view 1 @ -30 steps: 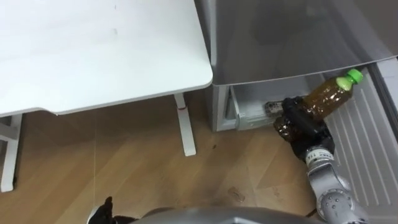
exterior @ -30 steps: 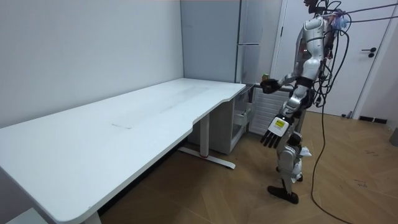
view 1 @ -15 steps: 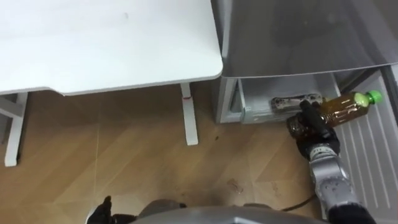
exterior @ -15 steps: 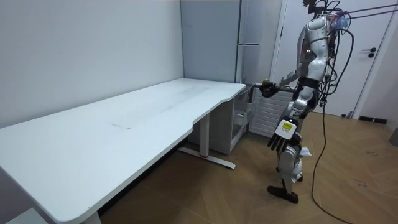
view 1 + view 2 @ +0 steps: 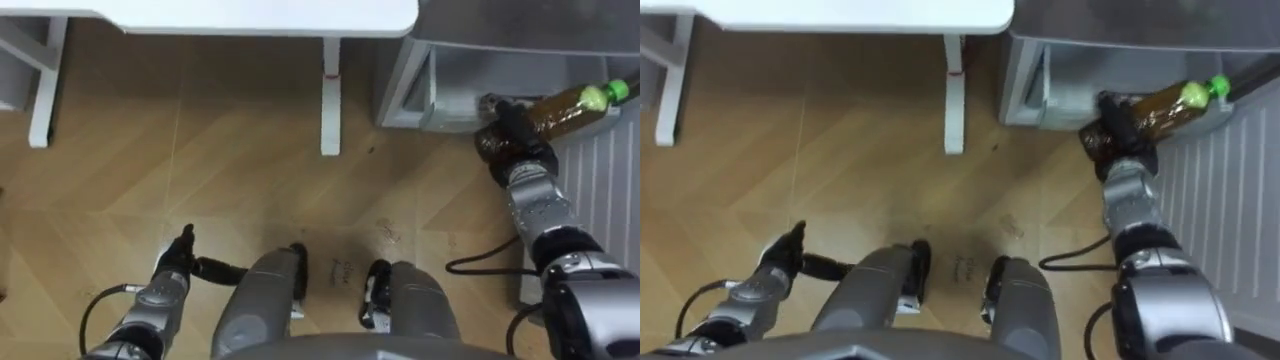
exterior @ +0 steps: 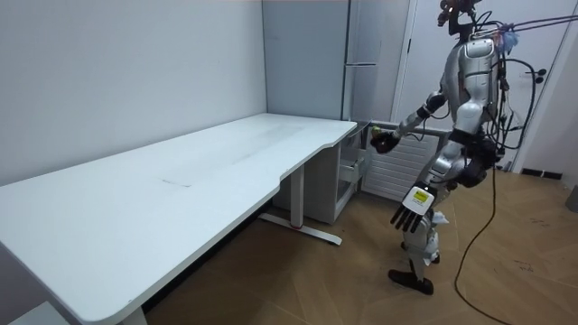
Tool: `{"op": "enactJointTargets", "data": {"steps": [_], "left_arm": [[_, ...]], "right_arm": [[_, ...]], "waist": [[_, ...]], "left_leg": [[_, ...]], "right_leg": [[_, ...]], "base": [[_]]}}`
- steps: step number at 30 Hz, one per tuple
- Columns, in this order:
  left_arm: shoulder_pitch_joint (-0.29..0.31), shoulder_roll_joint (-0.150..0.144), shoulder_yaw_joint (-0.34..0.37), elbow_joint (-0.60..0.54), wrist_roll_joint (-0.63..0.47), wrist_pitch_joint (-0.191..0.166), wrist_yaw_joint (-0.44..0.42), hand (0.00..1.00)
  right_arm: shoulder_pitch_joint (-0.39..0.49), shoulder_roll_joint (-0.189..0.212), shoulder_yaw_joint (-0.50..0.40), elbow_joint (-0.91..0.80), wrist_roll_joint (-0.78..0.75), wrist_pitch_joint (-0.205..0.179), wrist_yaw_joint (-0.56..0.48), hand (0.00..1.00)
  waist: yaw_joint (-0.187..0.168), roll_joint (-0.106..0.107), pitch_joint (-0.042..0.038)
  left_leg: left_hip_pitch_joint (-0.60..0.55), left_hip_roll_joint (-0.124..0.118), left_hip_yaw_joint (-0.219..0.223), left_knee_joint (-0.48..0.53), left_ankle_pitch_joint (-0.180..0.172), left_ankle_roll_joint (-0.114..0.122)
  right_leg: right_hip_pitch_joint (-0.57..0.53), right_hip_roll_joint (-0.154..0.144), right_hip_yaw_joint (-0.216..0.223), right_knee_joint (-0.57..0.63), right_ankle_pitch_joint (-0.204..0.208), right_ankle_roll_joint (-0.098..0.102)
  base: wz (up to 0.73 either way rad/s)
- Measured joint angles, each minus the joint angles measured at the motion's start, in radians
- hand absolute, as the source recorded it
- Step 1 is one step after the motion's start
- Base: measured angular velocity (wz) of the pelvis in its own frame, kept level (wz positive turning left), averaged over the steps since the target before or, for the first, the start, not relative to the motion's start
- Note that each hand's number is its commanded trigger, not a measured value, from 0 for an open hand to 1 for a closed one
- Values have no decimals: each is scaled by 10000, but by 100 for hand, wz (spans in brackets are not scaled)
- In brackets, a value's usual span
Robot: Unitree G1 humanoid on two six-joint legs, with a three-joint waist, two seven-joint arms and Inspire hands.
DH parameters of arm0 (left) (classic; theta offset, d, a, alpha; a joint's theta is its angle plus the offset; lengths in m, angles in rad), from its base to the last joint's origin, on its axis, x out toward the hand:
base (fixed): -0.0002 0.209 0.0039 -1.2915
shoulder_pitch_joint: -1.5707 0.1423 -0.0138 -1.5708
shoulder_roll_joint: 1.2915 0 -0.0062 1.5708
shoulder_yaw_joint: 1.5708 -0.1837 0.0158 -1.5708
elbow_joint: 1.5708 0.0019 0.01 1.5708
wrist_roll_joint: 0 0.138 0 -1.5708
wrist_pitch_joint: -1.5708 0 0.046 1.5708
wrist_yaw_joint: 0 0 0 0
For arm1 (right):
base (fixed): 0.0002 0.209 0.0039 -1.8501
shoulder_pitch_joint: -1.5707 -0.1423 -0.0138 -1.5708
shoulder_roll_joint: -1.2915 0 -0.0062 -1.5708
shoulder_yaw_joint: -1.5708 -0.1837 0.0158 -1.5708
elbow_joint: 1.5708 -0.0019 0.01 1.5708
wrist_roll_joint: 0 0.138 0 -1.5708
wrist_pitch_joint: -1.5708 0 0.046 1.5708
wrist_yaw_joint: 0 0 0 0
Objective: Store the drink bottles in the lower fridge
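Observation:
A brown drink bottle with a green cap lies almost level in my right hand, whose fingers are curled round its lower half. The bottle is at the mouth of the open lower fridge compartment, cap pointing right. In the room view I stand bent forward before the fridge, right hand stretched toward the low compartment. My left hand hangs by my left leg, fingers straight, holding nothing; it shows as left hand in the room view.
The white table stands to my left, its leg close to the fridge's corner. The fridge door's ribbed white inner side stands open on my right. Wooden floor lies below me.
The eye view has tipped down onto my legs and the floor as I bent forward. My right hand has lowered the bottle toward the low compartment. The left hand stayed beside my leg.

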Motion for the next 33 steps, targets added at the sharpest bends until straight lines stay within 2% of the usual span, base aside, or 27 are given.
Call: {"op": "enactJointTargets", "data": {"steps": [3, 5, 7, 11, 17, 21, 26, 33], "left_arm": [[-222, -30, -51, -84, -229, -3, 127, 0], [-304, -20, -312, -69, -519, 15, 147, 0], [-292, 14, -391, -45, -908, -3, 203, 0], [-302, 72, -505, 10, -965, -18, 375, 0], [-276, 232, -1381, -66, -1288, -131, 960, 0], [-205, 262, -1564, -83, -1355, -134, 971, 0], [-169, 261, -1577, 69, -2227, -168, 1210, 0], [207, 327, -1579, 132, -2466, -35, 1213, 0]], "right_arm": [[-238, -293, 5, -164, -118, 12, -21, 100], [-505, -526, 27, -386, -456, 19, -138, 100], [-747, -654, 22, -385, -516, 29, -325, 100], [-1195, -759, 24, -401, -502, 30, -700, 100], [-1726, -1035, 121, -407, 95, 49, -887, 100], [-2081, -1096, 102, -405, 515, 103, -895, 100], [-2719, -1600, 96, -381, 1791, 173, -897, 100], [-2785, -1724, 91, -526, 3079, 183, -872, 100]], "waist": [[30, -31, 15], [16, -45, 19], [12, -54, 26], [-28, -90, 43], [-5, -117, 56], [-83, -125, 56], [-34, -153, 68], [-10, -285, 62]], "left_leg": [[-839, -39, 85, 366, 50, -9], [-1366, -46, 294, 624, 63, 24], [-1607, -48, 430, 798, 56, 32], [-2041, 9, 547, 1030, 31, 26], [-2870, 112, 667, 1597, -108, 48], [-3111, 175, 681, 1732, -149, 60], [-2996, 156, 684, 1646, -147, 68], [-2471, 207, 646, 1090, -107, 79]], "right_leg": [[-919, -54, 148, 483, 22, -7], [-1602, -94, 371, 885, 17, -18], [-1934, -121, 524, 1154, -8, -67], [-2428, -107, 609, 1415, -10, -147], [-3274, -2, 770, 1863, 2, -219], [-3457, 36, 759, 1898, 16, -228], [-3347, 39, 775, 1795, 81, -205], [-2780, 140, 724, 1124, 230, -154]], "base": [[-4], [-13], [-12], [-5], [-5], [-3], [0], [-3]]}}
